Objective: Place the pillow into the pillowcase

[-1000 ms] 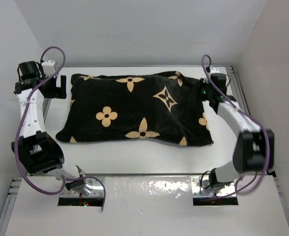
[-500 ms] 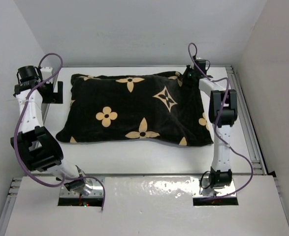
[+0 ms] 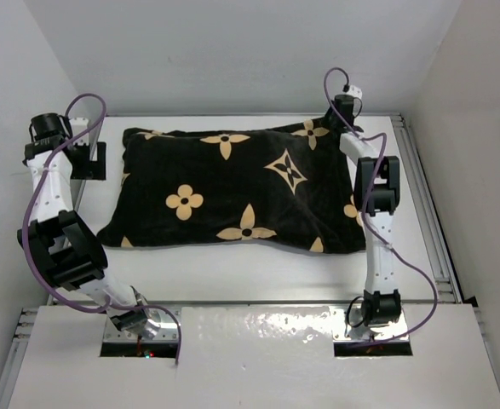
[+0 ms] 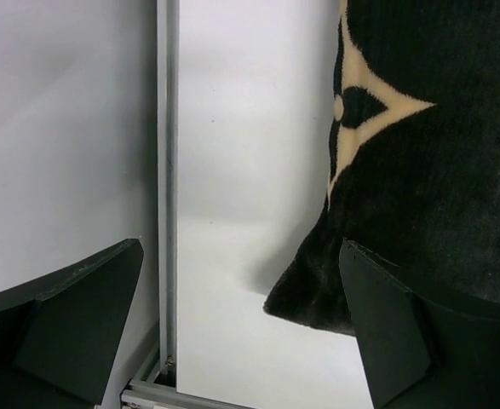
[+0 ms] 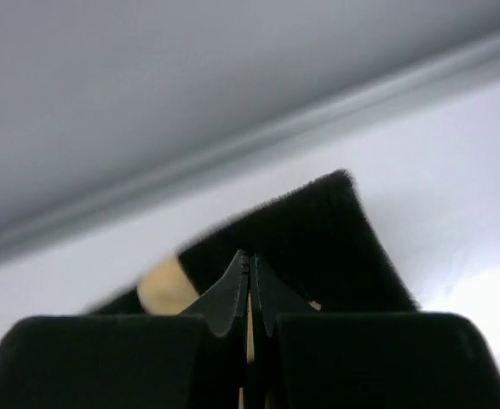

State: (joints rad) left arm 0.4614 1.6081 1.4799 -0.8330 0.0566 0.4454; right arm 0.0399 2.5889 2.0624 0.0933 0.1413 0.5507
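Black plush flower-printed pillowcase [image 3: 241, 192] lies lengthwise left to right; closed right pincer [image 3: 341, 119] sits at its upper-right corner, wide-open left pincer [image 3: 92, 160] just beside the upper-left corner.

top: overhead, whole table [image 3: 232, 273] | wrists: close, low | shared: pillowcase [image 3: 232, 192]

Entry: readable text, labels, brands, numbers — we find none in any of the three views. Nearest item: the pillowcase [image 3: 232, 192], whose black fabric bears tan four-petal flowers and four-pointed stars — printed motifs only, which we cannot read as letters or a name.
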